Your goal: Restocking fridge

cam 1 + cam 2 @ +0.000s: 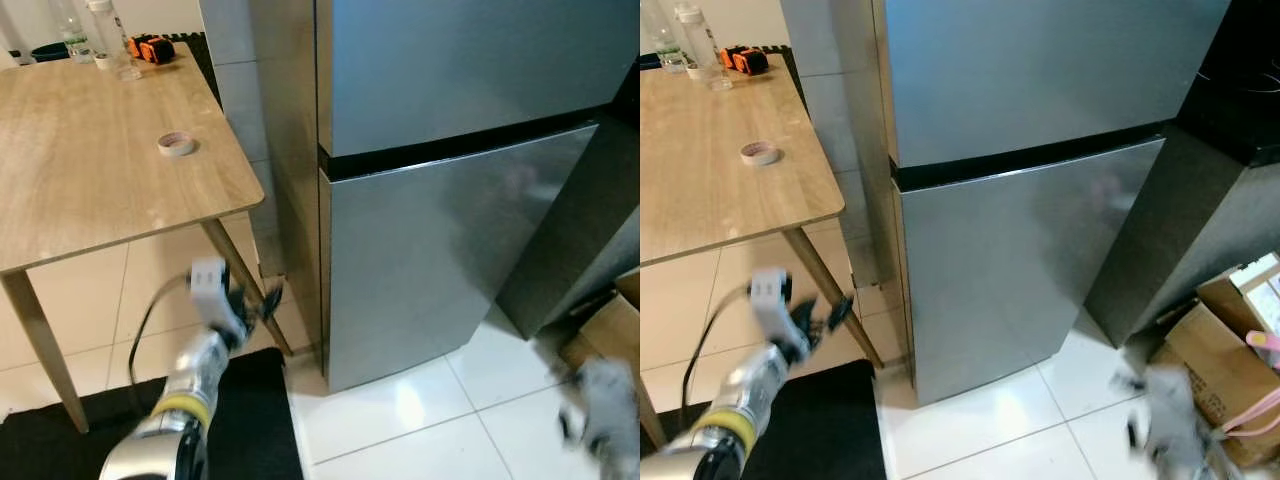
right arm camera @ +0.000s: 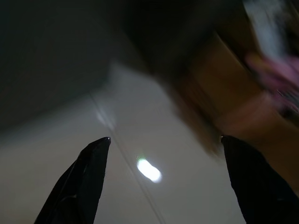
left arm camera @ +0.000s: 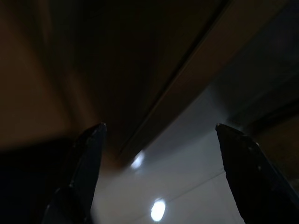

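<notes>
A tall silver fridge [image 1: 450, 150] stands before me with both doors shut, a black seam between the upper and lower door. My left gripper [image 1: 258, 300] is raised low in front of the table leg, left of the fridge's lower door; its fingers [image 3: 88, 158] stand wide apart with nothing between them. My right gripper [image 1: 600, 420] is a blur low at the right, near the floor; its fingers [image 2: 88, 172] are also spread and empty. Two clear bottles [image 1: 100, 35] stand at the far end of the wooden table [image 1: 90, 190].
A roll of tape [image 1: 177, 144] and an orange tool [image 1: 150, 48] lie on the table. A slanted table leg [image 1: 245, 285] stands close to the left gripper. Cardboard boxes [image 1: 1230, 350] with a pink strap sit right of the fridge. A black mat [image 1: 250, 420] covers part of the floor.
</notes>
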Robot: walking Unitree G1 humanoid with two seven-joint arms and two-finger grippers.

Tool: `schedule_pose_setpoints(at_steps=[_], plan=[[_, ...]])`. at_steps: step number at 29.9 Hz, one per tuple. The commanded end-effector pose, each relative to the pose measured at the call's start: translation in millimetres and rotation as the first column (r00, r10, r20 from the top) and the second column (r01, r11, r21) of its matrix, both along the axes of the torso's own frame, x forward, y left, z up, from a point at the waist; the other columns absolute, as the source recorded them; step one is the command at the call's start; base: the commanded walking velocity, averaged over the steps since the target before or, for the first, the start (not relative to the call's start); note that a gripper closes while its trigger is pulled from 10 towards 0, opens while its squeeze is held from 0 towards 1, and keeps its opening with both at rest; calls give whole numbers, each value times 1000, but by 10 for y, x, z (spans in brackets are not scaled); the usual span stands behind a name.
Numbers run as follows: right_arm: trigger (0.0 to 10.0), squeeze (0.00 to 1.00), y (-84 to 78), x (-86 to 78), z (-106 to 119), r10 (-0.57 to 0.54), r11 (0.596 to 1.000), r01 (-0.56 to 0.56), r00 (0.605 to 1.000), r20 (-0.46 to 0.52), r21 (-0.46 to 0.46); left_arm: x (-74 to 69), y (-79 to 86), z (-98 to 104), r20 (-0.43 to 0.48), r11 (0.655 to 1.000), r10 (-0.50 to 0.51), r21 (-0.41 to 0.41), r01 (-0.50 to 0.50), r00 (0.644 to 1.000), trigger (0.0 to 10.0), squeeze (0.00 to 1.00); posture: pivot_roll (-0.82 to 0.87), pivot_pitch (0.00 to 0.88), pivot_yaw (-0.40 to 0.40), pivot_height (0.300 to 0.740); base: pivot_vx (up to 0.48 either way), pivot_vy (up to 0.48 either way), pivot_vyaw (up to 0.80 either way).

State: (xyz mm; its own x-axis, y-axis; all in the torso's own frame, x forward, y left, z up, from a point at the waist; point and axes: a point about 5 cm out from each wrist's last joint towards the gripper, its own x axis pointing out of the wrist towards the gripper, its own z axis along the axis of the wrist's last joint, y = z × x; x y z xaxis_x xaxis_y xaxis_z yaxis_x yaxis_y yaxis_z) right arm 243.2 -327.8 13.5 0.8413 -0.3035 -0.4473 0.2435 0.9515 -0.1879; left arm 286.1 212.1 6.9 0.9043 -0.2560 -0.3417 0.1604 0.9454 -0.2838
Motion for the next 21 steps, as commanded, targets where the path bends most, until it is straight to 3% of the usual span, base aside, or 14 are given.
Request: schedule_pose_setpoints(at_steps=[1, 3, 4, 6, 7, 8, 9, 11, 12, 13, 15, 16, 20, 21], plan=[[10000, 0, 101, -20, -66, 64, 994, -65, 998, 12, 90, -48, 99, -43, -48, 998, 15, 61, -12, 999, 10000, 0, -1, 0, 4, 740, 0, 0, 0], [10000, 0, 144, 168, 149, 177, 948, -213, 970, 165, 236, -229, 187, -200, -128, 995, 66, 77, -57, 990, 10000, 0, -1, 0, 4, 740, 0, 0, 0], [10000, 0, 144, 168, 149, 177, 948, -213, 970, 165, 236, -229, 187, -200, -128, 995, 66, 77, -57, 990, 10000, 0, -1, 0, 4, 740, 0, 0, 0], [10000, 0, 205, 325, 406, 289, 862, -398, 894, 341, 313, -390, 256, -326, -194, 991, 115, 95, -98, 974, 10000, 0, -5, 0, 3, 740, 0, 0, 0], [10000, 0, 205, 325, 406, 289, 862, -398, 894, 341, 313, -390, 256, -326, -194, 991, 115, 95, -98, 974, 10000, 0, -5, 0, 3, 740, 0, 0, 0], [10000, 184, 294, 461, 735, 396, 740, -593, 765, 508, 316, -550, 283, -448, -262, 986, 140, 128, -109, 955, 10000, 0, -4, 0, 1, 740, 0, 0, 0], [10000, 259, 334, 497, 856, 429, 691, -657, 710, 559, 303, -607, 286, -491, -286, 984, 146, 143, -108, 947, 10000, 0, -5, 0, 0, 740, 0, 0, 0], [10000, 259, 355, 511, 911, 444, 667, -684, 683, 580, 295, -633, 285, -512, -298, 983, 147, 151, -106, 943, 10000, 0, -5, 0, 0, 740, 0, 0, 0], [10000, 682, 405, 535, 1023, 465, 624, -731, 632, 620, 276, -673, 278, -542, -314, 982, 148, 158, -102, 938, 10000, 0, -5, 0, 0, 740, 0, 0, 0], [10000, 1000, 499, 564, 1210, 493, 555, -800, 538, 684, 229, -741, 265, -593, -343, 981, 149, 170, -95, 927, 10000, 0, -5, 0, 0, 740, 0, 0, 0], [10000, 1000, 718, 597, 1565, 549, 411, -905, 342, 762, 111, -892, 224, -701, -404, 979, 148, 192, -75, 903, 10000, 0, 1, 0, -4, 740, 0, 0, 0], [10000, 1000, 784, 602, 1659, 566, 368, -927, 286, 773, 73, -940, 209, -734, -423, 978, 148, 198, -68, 894, 10000, 0, 1, 0, -4, 740, 0, 0, 0], [10000, 1000, 1030, 635, 1847, 700, 221, -975, 135, 701, -32, -1096, 158, -832, -481, 975, 129, 221, -23, 867, 10000, 0, 0, 0, -8, 740, 0, 0, 0], [10000, 1000, 1102, 703, 1896, 738, 220, -973, 120, 665, -70, -1132, 154, -850, -492, 975, 131, 222, -22, 861, 10000, 0, 1, 0, -12, 740, 0, 0, 0]])
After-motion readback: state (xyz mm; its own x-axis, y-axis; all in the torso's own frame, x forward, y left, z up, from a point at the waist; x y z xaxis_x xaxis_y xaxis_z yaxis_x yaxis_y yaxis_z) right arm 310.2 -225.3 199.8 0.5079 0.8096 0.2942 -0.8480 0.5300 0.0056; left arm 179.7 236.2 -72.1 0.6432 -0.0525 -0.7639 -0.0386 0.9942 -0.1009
